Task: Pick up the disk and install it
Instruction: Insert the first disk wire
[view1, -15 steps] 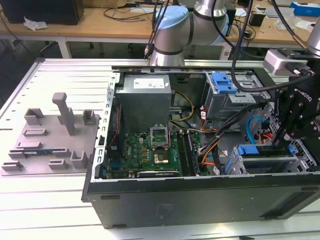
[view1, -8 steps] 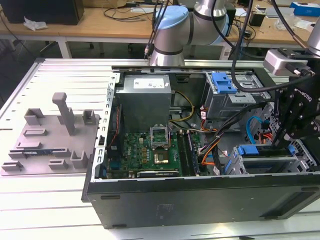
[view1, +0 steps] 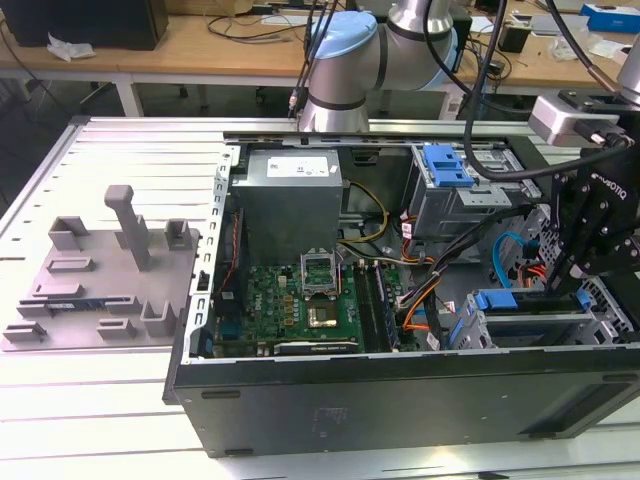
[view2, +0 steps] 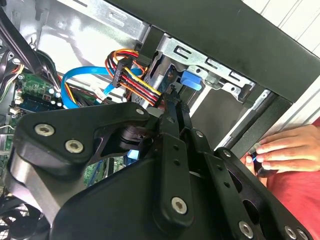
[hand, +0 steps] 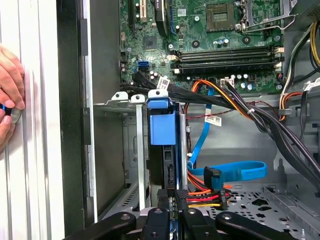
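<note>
The disk (hand: 162, 125) stands on edge in a slot of the silver drive cage (hand: 117, 150) at the front corner of the open computer case; its blue carrier bracket shows, with the dark body behind it. In the exterior view the disk (view1: 497, 299) lies in the cage at the case's lower right. My gripper (hand: 173, 197) is shut on the disk's near end, its black fingers (hand: 183, 196) pressed on either side of the thin edge. In the second wrist view the gripper (view2: 175, 107) reaches into the cage beside a blue tab (view2: 191, 80). The gripper (view1: 577, 285) hangs at the exterior view's right.
Red, yellow and orange power leads (hand: 205, 197) and a blue data cable (hand: 235, 172) lie right beside the fingers. The motherboard (hand: 220, 45) and black cable bundles fill the case. A person's hand (hand: 7, 107) rests outside the case wall. A grey fixture (view1: 100, 280) sits at the exterior view's left.
</note>
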